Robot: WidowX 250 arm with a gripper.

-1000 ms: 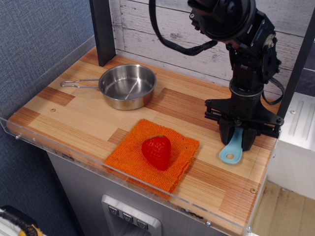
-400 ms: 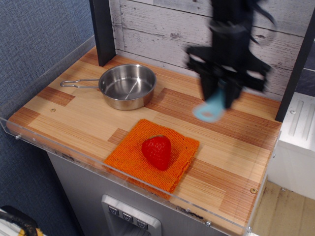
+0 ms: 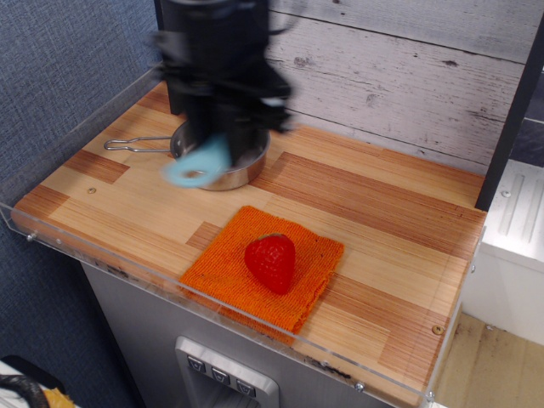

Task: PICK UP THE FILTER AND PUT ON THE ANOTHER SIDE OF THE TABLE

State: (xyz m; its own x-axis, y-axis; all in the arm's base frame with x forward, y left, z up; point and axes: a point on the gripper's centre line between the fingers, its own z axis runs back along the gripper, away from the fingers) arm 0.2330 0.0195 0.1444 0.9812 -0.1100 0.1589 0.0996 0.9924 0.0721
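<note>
Well, the gripper [image 3: 218, 140], blurred, is clamped on the filter [image 3: 197, 167], whose long axis hangs down toward 7 o'clock over the pan [image 3: 246, 161]. Bare table [image 3: 110, 200] lies at 8 o'clock for setting down.

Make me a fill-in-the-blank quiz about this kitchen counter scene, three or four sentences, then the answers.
1. The strawberry lies on the ______ cloth.
2. The claw carries the light-blue filter in front of the steel ______, above the table.
3. The pan's wire handle points toward the ______ side of the picture.
4. The wall behind the counter is made of whitewashed wooden ______.

Missing words: orange; pan; left; planks
</note>
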